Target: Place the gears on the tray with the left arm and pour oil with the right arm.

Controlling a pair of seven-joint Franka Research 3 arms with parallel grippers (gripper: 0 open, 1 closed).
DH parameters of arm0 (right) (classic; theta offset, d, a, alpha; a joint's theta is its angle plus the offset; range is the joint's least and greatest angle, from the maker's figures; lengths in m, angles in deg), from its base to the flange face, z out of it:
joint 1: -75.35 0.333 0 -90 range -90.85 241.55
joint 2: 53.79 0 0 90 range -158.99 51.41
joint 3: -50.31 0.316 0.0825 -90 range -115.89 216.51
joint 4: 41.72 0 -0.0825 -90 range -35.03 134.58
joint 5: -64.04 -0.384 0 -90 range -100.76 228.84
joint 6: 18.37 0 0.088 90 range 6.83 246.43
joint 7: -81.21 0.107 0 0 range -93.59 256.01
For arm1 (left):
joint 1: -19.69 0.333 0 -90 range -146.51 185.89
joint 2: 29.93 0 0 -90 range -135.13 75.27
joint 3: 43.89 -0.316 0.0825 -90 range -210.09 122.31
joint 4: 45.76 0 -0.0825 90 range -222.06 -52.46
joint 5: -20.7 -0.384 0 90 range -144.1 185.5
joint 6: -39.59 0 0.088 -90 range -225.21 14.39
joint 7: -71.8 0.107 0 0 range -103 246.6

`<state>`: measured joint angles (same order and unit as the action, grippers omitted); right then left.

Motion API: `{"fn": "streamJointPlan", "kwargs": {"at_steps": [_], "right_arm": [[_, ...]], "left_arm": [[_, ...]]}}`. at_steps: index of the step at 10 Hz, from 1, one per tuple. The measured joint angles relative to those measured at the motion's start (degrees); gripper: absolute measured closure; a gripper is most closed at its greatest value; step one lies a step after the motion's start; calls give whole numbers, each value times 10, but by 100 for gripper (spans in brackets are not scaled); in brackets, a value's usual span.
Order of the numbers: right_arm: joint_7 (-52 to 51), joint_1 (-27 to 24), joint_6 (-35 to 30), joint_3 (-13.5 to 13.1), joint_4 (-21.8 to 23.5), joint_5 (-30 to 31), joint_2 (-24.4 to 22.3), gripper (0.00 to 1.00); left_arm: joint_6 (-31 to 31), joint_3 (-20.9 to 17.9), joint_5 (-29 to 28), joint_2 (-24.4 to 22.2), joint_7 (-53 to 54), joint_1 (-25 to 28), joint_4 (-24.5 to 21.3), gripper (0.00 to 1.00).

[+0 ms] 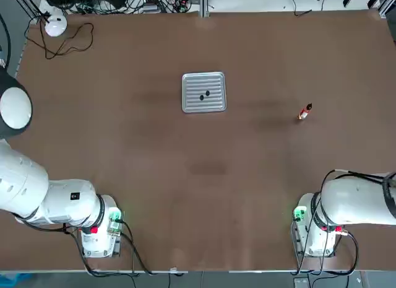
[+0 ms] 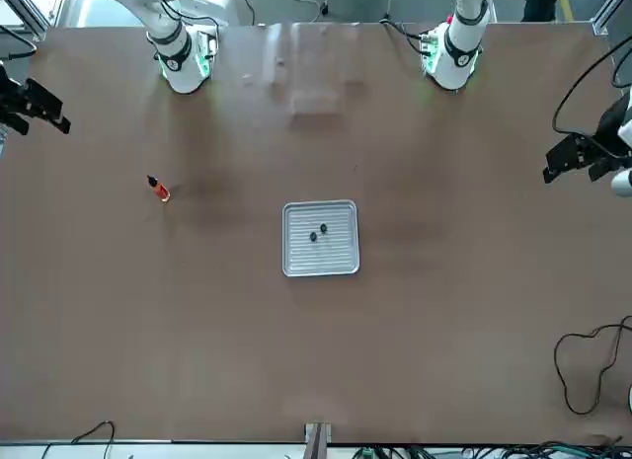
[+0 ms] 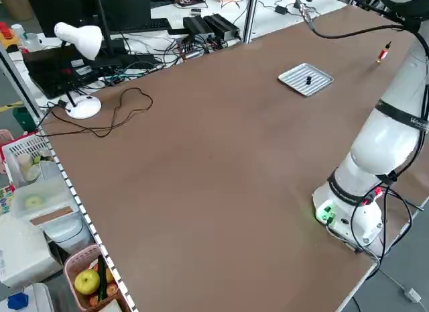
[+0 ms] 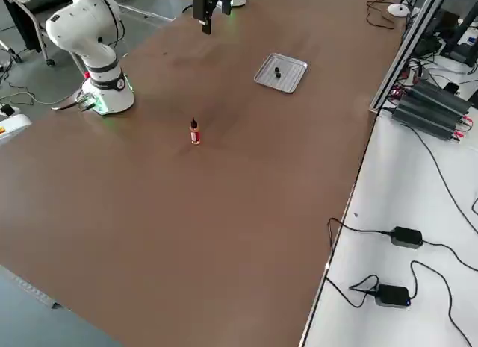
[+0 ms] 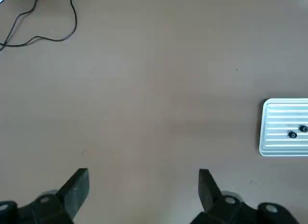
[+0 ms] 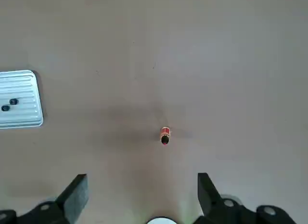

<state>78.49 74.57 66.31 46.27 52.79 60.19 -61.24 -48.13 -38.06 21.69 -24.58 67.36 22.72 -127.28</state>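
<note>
Brown table (image 1: 124, 145) carries the tray (image 1: 189, 101) at its middle, both gears (image 1: 204, 95) already lying on it. Oil (image 1: 304, 112) stands upright, untouched, well to the right. Left tool (image 5: 144, 195) and right tool (image 6: 142, 197) hang wide open, empty; pouring seems left to do.

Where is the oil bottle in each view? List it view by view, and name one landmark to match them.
Top: oil bottle, right of centre.
Front: left of centre.
Left side: top right, far off.
Right side: upright, left of centre.
Left wrist: not in it.
Right wrist: centre.
Landmark: the tray holding two gears.
</note>
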Motion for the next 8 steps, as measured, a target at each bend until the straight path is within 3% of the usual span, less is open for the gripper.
{"fn": "streamJointPlan", "kwargs": {"at_steps": [8], "right_arm": [[0,4,10,4,9,19,-7,0]], "left_arm": [[0,1,0,-1,2,0,0,0]]}}
